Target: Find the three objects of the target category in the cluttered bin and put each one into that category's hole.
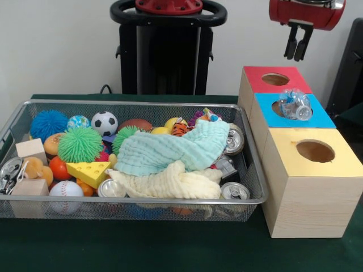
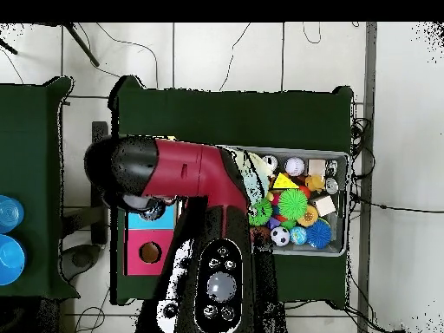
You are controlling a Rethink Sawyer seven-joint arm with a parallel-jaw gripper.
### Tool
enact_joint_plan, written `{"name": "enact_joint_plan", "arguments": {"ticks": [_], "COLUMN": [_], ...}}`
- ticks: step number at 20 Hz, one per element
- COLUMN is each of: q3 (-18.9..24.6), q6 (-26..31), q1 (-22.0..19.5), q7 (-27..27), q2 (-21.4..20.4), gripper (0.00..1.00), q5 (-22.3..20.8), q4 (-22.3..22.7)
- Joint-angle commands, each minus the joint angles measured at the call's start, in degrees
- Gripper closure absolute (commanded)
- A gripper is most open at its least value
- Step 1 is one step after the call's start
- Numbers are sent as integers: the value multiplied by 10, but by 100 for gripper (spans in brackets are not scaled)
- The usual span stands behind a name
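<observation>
The wire-mesh bin (image 1: 249, 199) stands at the left and is full of toys, cans and cloths; it also shows in the overhead view (image 2: 340, 245). One clear bottle (image 1: 296, 105) with a blue-and-white label lies on its side on the blue-top box (image 1: 320, 118), partly over its hole (image 1: 278, 107). No other bottle shows in the bin. My gripper (image 1: 299, 56) hangs closed and empty well above the red-top and blue-top boxes. In the overhead view the arm hides the gripper and most of the boxes.
The red-top box (image 1: 258, 81) stands behind the blue one and the yellow-top box (image 1: 340, 161) in front. A mint cloth (image 1: 170, 150) and a cream cloth (image 1: 170, 182) cover the bin's middle. Silver cans (image 1: 234, 191) lie at its right, balls and blocks at its left.
</observation>
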Motion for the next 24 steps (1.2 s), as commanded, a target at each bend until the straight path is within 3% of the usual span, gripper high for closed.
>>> {"name": "enact_joint_plan", "arguments": {"ticks": [1, 15, 24], "q3": [14, 15, 22], "q6": [-67, -105, -154], "q1": [-5, -3, -4], "q7": [125, 123, 122], "q2": [64, 45, 59], "gripper": [100, 100, 100], "q5": [1, 28, 42], "q4": [33, 75, 92]}}
